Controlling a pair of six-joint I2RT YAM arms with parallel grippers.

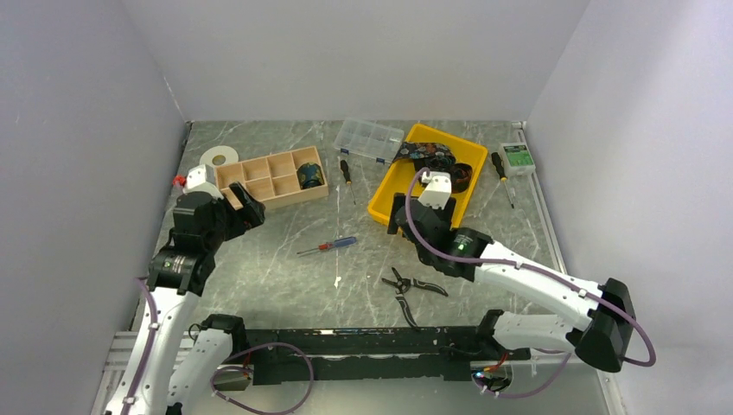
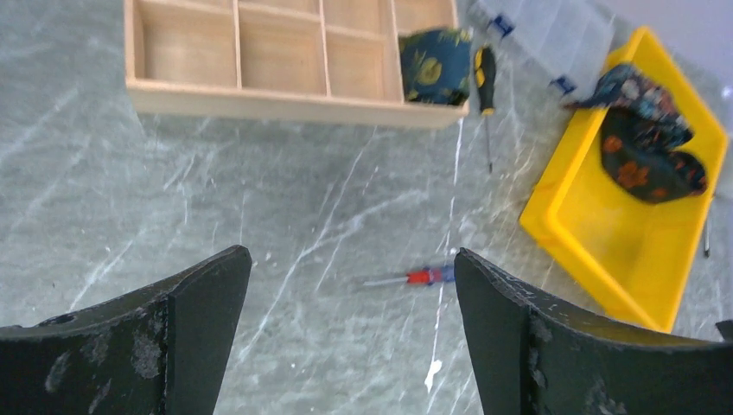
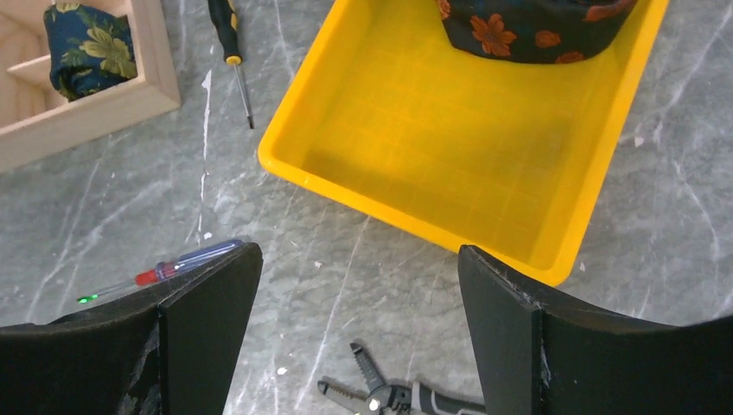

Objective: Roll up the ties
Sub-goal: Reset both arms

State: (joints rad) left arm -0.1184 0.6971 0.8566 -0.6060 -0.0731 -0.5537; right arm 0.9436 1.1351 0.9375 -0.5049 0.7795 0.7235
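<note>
Two grippers, both wide open, nothing in either one. Your L gripper hangs over bare table. The rolled tie sits ahead of it and a bit to the right, in the end slot of the wood box, well apart from the fingers. Your R gripper hangs just in front of the yellow tray. A heap of ties lies at the tray's far end, w/ bare tray floor btw it and the jaws. A red-and-blue screwdriver lies by the R gripper's left finger. Pliers lie on the table below the R gripper.
</note>
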